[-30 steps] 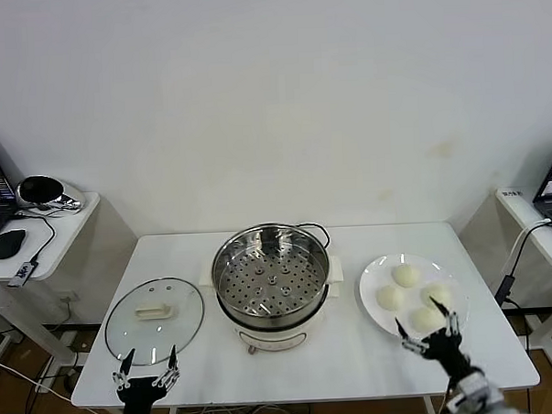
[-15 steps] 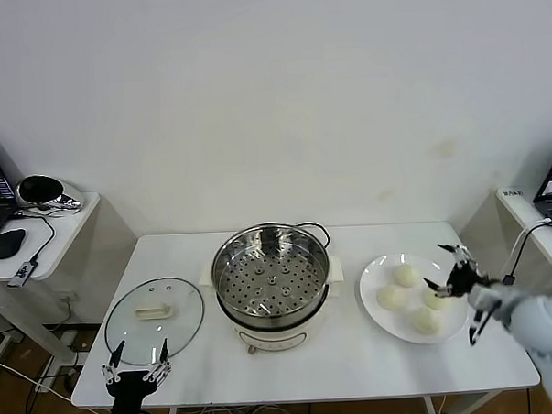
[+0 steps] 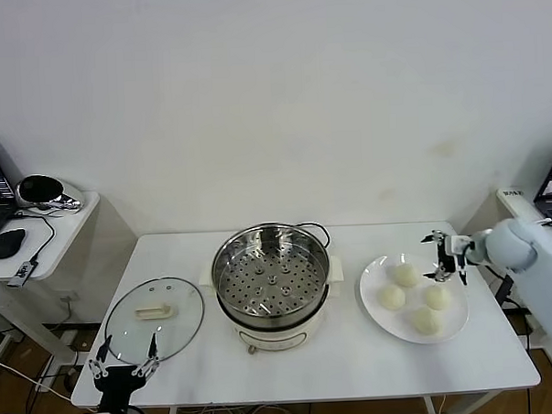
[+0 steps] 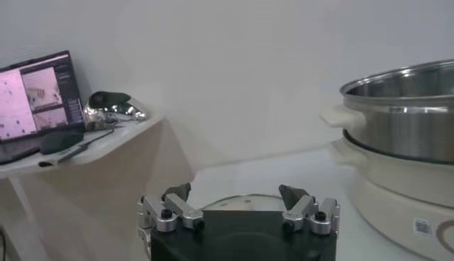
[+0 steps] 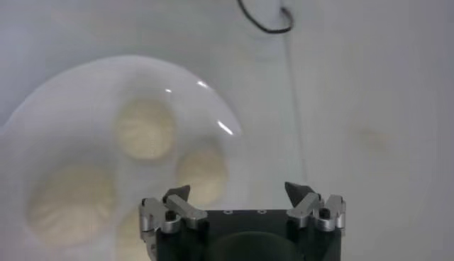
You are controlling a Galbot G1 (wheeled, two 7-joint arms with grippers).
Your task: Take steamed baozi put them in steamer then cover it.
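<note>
Waiting at the bottom left of the frame, the left gripper (image 3: 125, 363) hangs spread wide and empty just below the near edge of the cover (image 3: 154, 320), which lies flat on the table (image 3: 338, 360); it is far from the buns. Farther back, the steamer (image 3: 272, 276) stands open at centre; the four steamed baozi (image 3: 415, 297) sit on the white plate (image 3: 377, 314) at centre right; the right gripper (image 3: 442, 257), wide and empty, hovers above the plate's upper-right rim, so the buns lie below it and toward lower left, making this much the nearer arm.
</note>
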